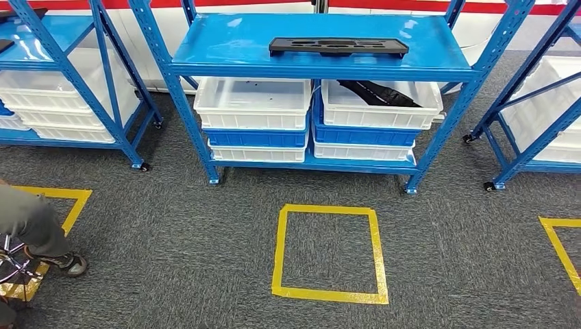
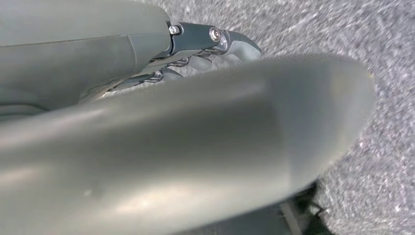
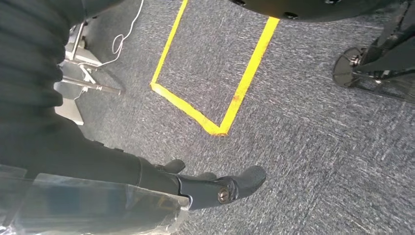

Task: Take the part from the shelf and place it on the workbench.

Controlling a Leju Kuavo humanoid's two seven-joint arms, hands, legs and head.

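Note:
In the head view a flat black part (image 1: 338,46) with cut-outs lies on the top board of the middle blue shelf (image 1: 438,71). My left hand (image 2: 195,122) hangs over grey carpet, its thick grey thumb close to the camera and its dark fingers (image 2: 230,41) stretched out behind it, holding nothing. My right hand (image 3: 147,181) also hangs over the carpet, its dark fingers (image 3: 240,182) extended and empty. Both hands are far from the shelf.
White and blue bins (image 1: 253,103) fill the lower shelf; the right bin holds another black piece (image 1: 379,93). A yellow tape square (image 1: 277,253) marks the carpet before the shelf. More blue shelves (image 1: 62,65) flank it. A person's leg and shoe (image 1: 38,229) are at the left.

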